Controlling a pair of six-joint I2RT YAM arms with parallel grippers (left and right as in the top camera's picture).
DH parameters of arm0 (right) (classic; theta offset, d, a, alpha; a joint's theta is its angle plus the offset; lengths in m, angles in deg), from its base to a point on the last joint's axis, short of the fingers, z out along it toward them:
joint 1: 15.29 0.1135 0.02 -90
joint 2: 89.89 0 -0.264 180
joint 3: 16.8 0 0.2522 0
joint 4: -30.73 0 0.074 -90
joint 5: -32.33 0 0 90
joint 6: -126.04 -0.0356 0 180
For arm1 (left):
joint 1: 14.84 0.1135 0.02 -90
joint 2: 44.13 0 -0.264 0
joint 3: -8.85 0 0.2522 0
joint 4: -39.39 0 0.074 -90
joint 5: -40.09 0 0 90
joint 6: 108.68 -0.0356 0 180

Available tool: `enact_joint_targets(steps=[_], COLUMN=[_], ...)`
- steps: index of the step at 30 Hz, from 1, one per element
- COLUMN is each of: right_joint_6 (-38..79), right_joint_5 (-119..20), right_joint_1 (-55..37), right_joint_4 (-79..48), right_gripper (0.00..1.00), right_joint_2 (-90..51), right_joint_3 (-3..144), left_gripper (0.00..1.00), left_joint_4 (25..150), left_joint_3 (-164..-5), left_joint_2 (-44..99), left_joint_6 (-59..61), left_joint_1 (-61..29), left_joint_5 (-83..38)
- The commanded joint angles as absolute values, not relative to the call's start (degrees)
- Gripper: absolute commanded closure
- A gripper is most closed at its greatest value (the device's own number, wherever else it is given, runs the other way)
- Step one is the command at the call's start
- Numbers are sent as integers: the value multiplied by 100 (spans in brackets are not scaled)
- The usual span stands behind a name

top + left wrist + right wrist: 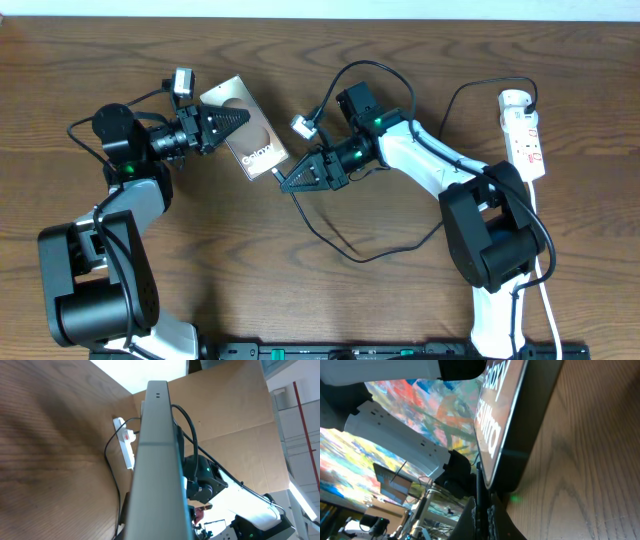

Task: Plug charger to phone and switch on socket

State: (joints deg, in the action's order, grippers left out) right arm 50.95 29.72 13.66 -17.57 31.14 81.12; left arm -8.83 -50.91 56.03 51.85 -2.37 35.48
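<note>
Dark wood-grain table (300,300) fills the overhead view, with a pale strip of floor or wall along the top edge. The phone (255,135) sits left of centre, a tan-brown rectangle with white lettering and a big oval mark, turned at a slant. The left gripper (240,118) is clamped on its upper-left side. The right gripper (289,181) meets the phone's lower end, its fingers drawn together on the charger (345,252), whose thin black cable trails from it in a loose loop across the wood. The socket (525,135) lies well apart at the far right, white with red markings, its white cord running down past the right arm's base.

From the left wrist, the phone (155,460) shows edge-on, a grey band rising up the middle. Behind it lie blurred wood, the socket (126,445) with a black cable curving off it, and a cardboard (225,405) sheet standing at the table's end.

From the right wrist, the phone (495,425) looms close and tilted – white "Galaxy" and "Ultra" on brown, with a dark rounded rim. Pale-lit wood grain is on the right and a bright, many-coloured blur on the left. A thin black shape reaches up to its lower corner; plug or finger, I cannot tell.
</note>
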Motion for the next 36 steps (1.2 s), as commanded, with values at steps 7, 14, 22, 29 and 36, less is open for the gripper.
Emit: enact_joint_targets(steps=[7,14,22,29,36], right_joint_6=[4798,4781,4783,4783,4785], right_joint_5=[3047,3031,3031,2968,2944], right_joint_1=[1451,1449,1449,1434,1434], right_joint_4=[-1585,-1585,-1585,-1585,-1582], right_gripper=[99,99,99,99,99], right_joint_2=[3175,3175,3175,3175,3175], right_joint_3=[8110,8110,8110,8110,8110], left_gripper=[93,93,93,93,93], left_joint_4=[-957,-957,-959,-959,-959], left_joint_3=[-5218,-5218,-5218,-5218,-5218], left_joint_2=[5597,5597,5597,5597,5597], left_joint_6=[5196,5196,5191,5191,5191], left_joint_1=[-416,-453,-453,-451,-442], left_joint_5=[3296,3318,3371,3618,3696])
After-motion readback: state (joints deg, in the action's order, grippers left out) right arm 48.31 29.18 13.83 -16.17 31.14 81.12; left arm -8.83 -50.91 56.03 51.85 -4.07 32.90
